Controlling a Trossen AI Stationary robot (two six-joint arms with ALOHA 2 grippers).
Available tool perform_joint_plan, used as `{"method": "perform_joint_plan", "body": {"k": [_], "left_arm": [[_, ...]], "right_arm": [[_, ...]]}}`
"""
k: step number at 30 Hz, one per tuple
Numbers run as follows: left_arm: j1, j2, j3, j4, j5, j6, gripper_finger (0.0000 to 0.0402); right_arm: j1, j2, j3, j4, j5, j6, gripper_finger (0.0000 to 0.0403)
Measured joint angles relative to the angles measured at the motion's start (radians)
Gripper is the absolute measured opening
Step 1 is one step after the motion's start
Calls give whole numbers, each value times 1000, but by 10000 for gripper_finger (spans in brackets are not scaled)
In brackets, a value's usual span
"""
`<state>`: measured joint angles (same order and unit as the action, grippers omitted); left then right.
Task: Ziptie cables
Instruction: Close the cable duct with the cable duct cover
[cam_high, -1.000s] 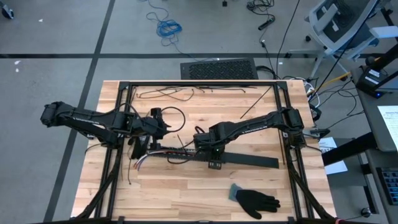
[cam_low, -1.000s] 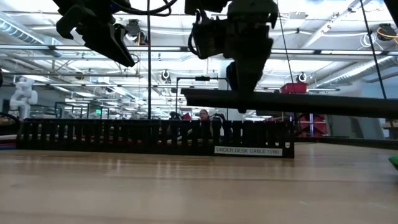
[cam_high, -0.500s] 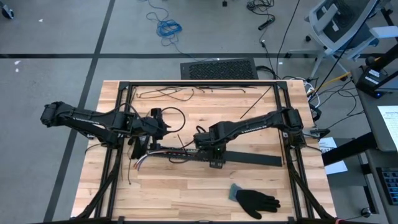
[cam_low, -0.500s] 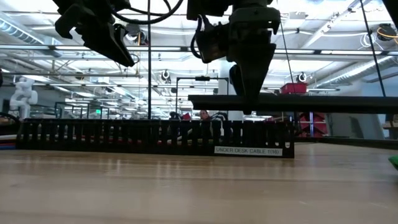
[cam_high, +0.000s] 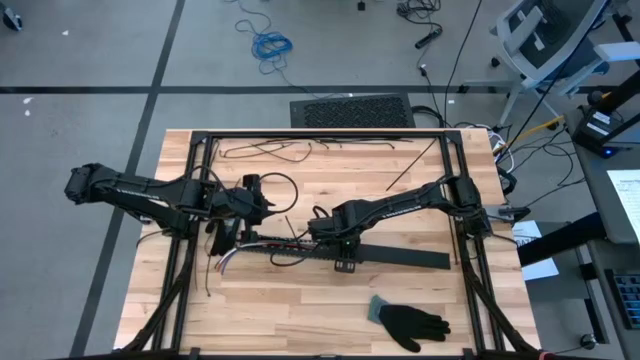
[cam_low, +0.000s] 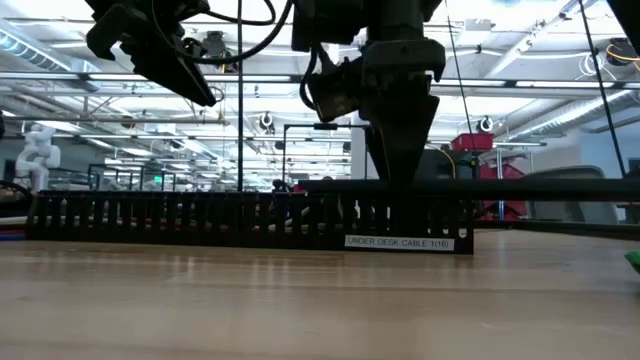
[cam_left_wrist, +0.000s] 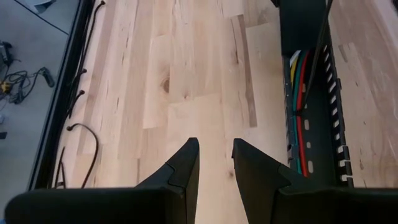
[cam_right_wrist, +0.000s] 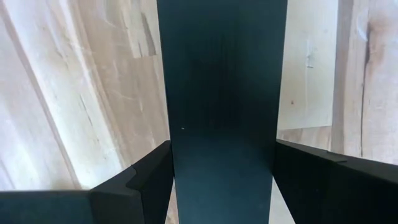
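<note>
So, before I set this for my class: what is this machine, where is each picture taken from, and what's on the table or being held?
It is a robot with two dark arms working over a wooden table. One picture looks straight down, one looks level across the tabletop, and two come from cameras on the arms' wrists. On the table lie a black slotted tray with coloured cables in it, thin black strands and a black glove. The right arm grips a flat black cover in its jaws, by the tray. The left arm hangs near the tray's other end, jaws open and empty.
</note>
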<state>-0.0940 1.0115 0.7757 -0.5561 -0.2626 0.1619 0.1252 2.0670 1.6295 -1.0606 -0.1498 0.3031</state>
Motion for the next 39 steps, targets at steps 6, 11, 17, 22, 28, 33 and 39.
{"method": "perform_joint_plan", "body": {"k": [6,11,17,22,28,33,39], "left_arm": [[0,0,0,2,0,0,96],[0,0,0,3,0,0,96],[0,0,0,3,0,0,96],[0,0,0,3,0,0,96],[0,14,0,-2,28,-21,96],[-16,27,-55,18,39,-22,96],[-53,28,-123,26,76,-39,95]], "right_arm": [[1,0,0,16,22,0,217],[1,0,0,40,22,0,217],[-2,0,0,74,20,7,217],[-4,0,0,77,-20,26,217],[-11,0,0,77,-36,26,217],[-27,2,68,35,-35,22,217],[-29,0,116,23,-25,11,217]]}}
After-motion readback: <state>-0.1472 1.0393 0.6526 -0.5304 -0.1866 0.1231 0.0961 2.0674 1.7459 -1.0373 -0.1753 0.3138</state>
